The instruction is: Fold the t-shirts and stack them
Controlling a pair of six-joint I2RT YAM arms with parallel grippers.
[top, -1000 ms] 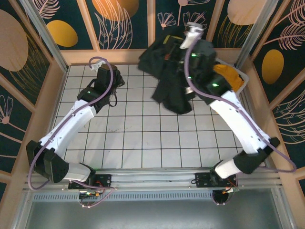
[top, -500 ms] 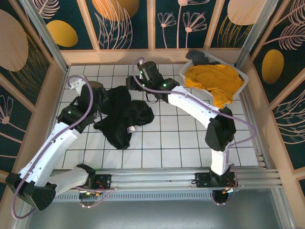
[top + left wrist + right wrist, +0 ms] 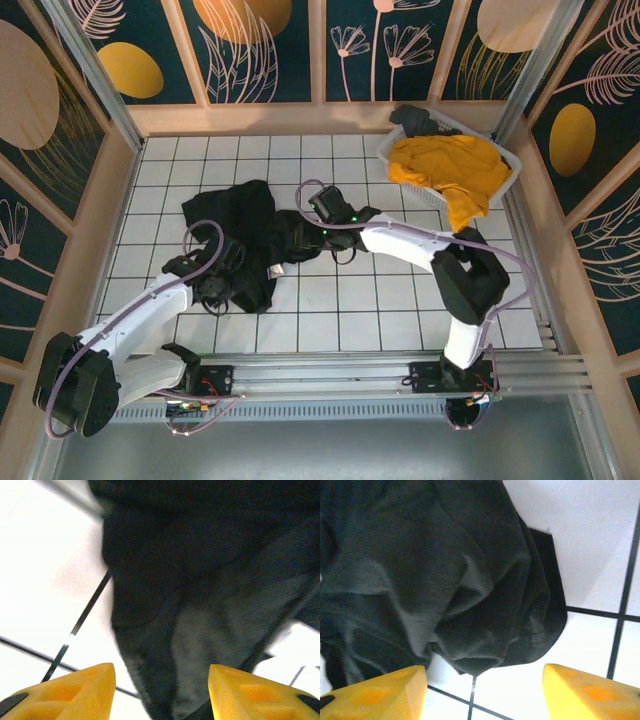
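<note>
A big black soft cloth t-shirt [image 3: 250, 225] lies in a crumpled heap on the white tiled table [image 3: 380, 310]. It is well apart from the white plastic lattice basket [image 3: 382, 153], on the left arm's side of it. A mustard-yellow cloth t-shirt [image 3: 455, 170] sits in the basket and hangs over its rim. The left gripper [image 3: 160, 690] has its yellow fingers [image 3: 65, 690] spread apart, gripping nothing, at the heap's edge far from the basket. The right gripper [image 3: 482, 685] is spread apart too, at the heap's edge nearest the basket.

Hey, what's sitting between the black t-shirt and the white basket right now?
Top view: the right arm's wrist and purple cable lie beside the black t-shirt; from there to the white basket, bare tiles.
</note>
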